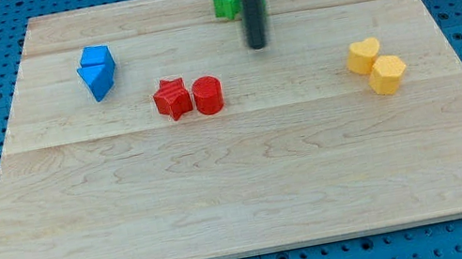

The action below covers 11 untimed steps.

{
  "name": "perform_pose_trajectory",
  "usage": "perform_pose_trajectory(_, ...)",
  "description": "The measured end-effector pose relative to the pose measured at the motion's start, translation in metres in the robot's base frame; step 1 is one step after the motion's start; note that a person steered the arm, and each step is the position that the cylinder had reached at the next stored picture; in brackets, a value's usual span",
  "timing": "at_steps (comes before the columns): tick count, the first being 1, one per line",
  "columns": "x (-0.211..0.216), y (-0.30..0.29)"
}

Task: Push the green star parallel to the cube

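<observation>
Rod work at the board's top edge — my tip [257,47], holding nothing, rests just right of the half-hidden, seemingly star-shaped green block [226,2], apparently placed to shove it leftward toward the blue cube [97,59].

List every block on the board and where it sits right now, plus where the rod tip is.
My tip: on the board, just right of and below the green block.
Green block: near the top edge, partly hidden by the rod, shape unclear.
Blue blocks: two touching, upper left.
Red star: touching the red cylinder.
Yellow heart: touching the yellow hexagon, right side.
</observation>
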<state>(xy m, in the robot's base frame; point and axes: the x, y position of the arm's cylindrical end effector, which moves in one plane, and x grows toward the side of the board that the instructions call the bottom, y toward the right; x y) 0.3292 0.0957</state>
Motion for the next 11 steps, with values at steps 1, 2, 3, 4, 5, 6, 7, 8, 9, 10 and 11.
perform_pose_trajectory(1,-0.013,0.038)
perform_pose_trajectory(2,-0.072,0.024)
perform_pose_trajectory(3,-0.080,0.024)
perform_pose_trajectory(4,-0.124,0.013)
perform_pose_trajectory(5,-0.131,-0.062)
perform_pose_trajectory(6,-0.087,-0.096)
perform_pose_trajectory(7,-0.090,-0.123)
perform_pose_trajectory(8,-0.072,-0.099)
perform_pose_trajectory(9,-0.043,-0.094)
perform_pose_trajectory(10,-0.035,-0.134)
perform_pose_trajectory(11,-0.031,-0.169)
